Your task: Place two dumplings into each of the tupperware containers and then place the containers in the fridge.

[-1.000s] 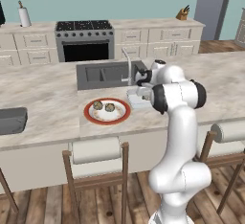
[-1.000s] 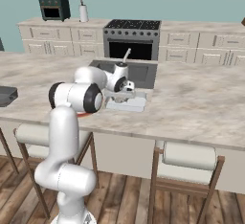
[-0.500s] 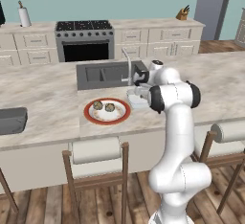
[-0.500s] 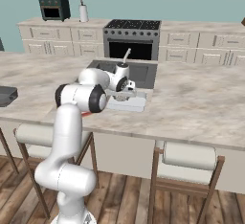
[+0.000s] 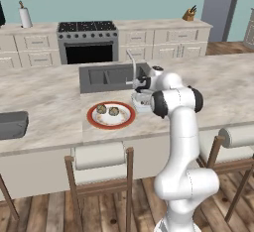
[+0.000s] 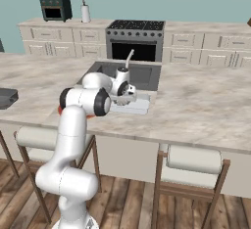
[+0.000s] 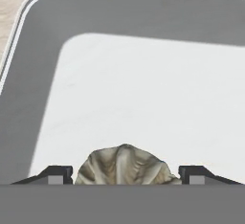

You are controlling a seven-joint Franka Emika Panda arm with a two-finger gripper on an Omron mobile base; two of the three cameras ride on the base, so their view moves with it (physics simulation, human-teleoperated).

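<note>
My gripper (image 5: 140,97) hangs low over a shallow grey-clear tupperware container (image 5: 142,108) beside the sink. In the hand view a lumpy tan dumpling (image 7: 124,163) fills the gap between my two fingertips, and my gripper (image 7: 125,176) is shut on it above the container's pale floor and grey wall (image 7: 40,79). From the right, the same container (image 6: 135,107) lies under my gripper (image 6: 123,99). Two more dumplings (image 5: 101,109) (image 5: 113,111) rest on a red-rimmed plate (image 5: 95,122) just left of it. A second grey container (image 5: 12,124) sits at the counter's far left. The fridge is out of view.
A sunken sink (image 5: 109,76) with a curved tap (image 5: 133,62) lies right behind the container. Bar stools (image 5: 99,156) stand along the counter's near edge. An oven (image 5: 87,42) and cabinets line the back wall.
My elbow has shifted a little forward while the hand stays over the container with the dumpling between its fingers.
</note>
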